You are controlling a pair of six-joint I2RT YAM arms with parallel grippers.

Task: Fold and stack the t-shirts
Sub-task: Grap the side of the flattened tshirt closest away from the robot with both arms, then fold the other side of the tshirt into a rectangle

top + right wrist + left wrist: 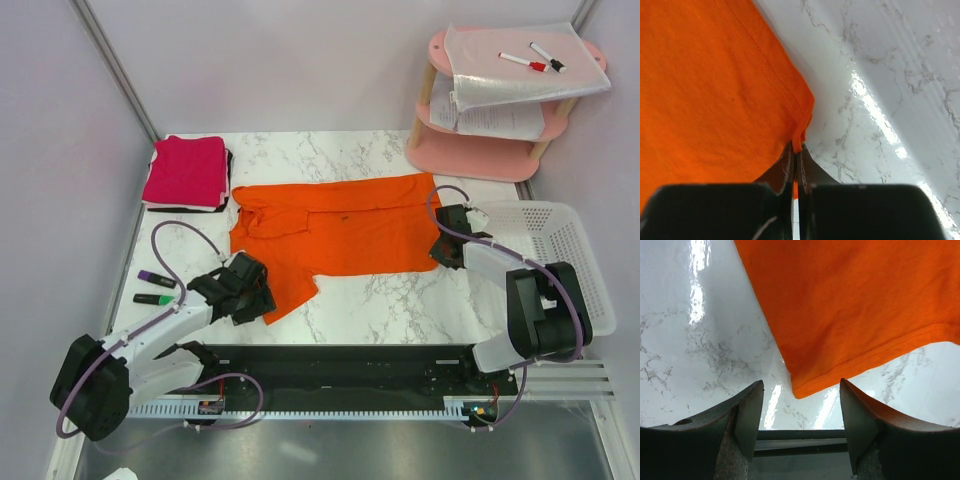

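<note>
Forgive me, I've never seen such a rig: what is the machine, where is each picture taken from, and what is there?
Two robot arms are bolted at the near edge of a marble table. The wide picture looks down from above and behind them; the other two come from a camera on each wrist. An orange t-shirt lies spread out; a folded magenta t-shirt sits at the far left. At the left edge lie a purple highlighter and a green highlighter; a white basket stands on the right. The right gripper is shut, pinching the orange t-shirt's corner. The left gripper is open at another corner, holding nothing.
</note>
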